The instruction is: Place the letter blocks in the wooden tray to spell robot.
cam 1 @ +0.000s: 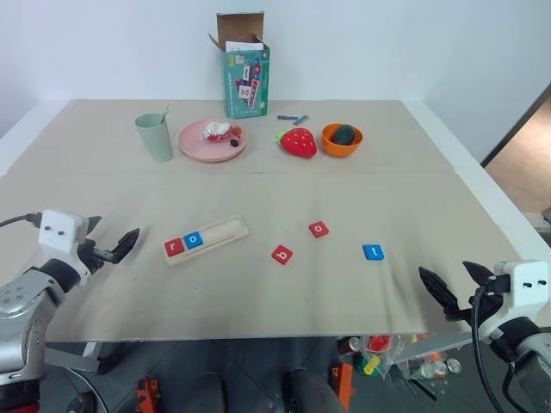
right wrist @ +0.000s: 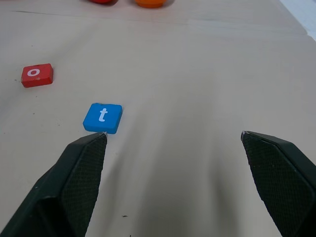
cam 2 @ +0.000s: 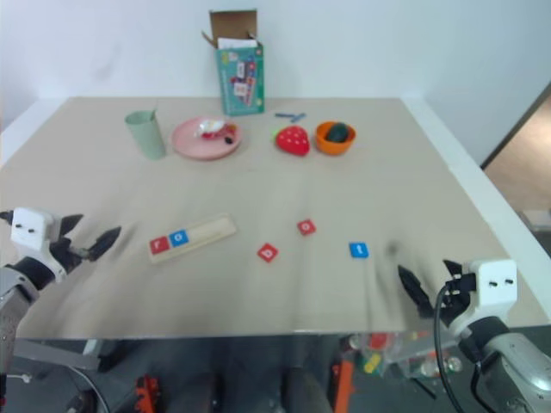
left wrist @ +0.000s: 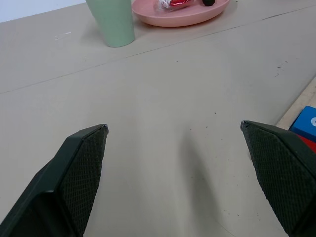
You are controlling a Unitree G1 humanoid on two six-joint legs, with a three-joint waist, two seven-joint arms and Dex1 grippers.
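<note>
Beige table covering point(cam 1: 258, 198) spans the head views, backed by a white wall. Toward the far edge stand an open green carton point(cam 1: 246, 77), a pale green cup point(cam 1: 155, 136), a round pink plate point(cam 1: 213, 142) bearing small items, a red strawberry toy point(cam 1: 298, 142) and an orange bowl point(cam 1: 342, 139) holding a dark object. Nearer the robot, the wooden tray point(cam 1: 207, 239) lies at a slant; a red "r" block point(cam 1: 175, 248) and a blue "o" block point(cam 1: 194, 240) sit side by side in its left end, and the rest of its groove is bare. To the right of the tray, loose on the covering and apart from one another, lie a red "b" block point(cam 1: 281, 254), a red "o" block point(cam 1: 318, 229) and a blue "t" block point(cam 1: 373, 252). The left gripper point(cam 1: 116, 241) hangs at the left edge, near the tray's left end, fingers spread and empty. The right gripper point(cam 1: 456, 288) hangs near the front right corner, fingers likewise spread and empty.

Left wrist view: two black fingers point(left wrist: 74, 173) stand wide apart over bare covering; the cup and plate lie beyond, and the tray's end with its two blocks shows beside one finger.

Right wrist view: fingers point(right wrist: 79, 177) stand wide apart above the covering; the blue "t" block lies just past one fingertip, with the red "o" block farther off.
</note>
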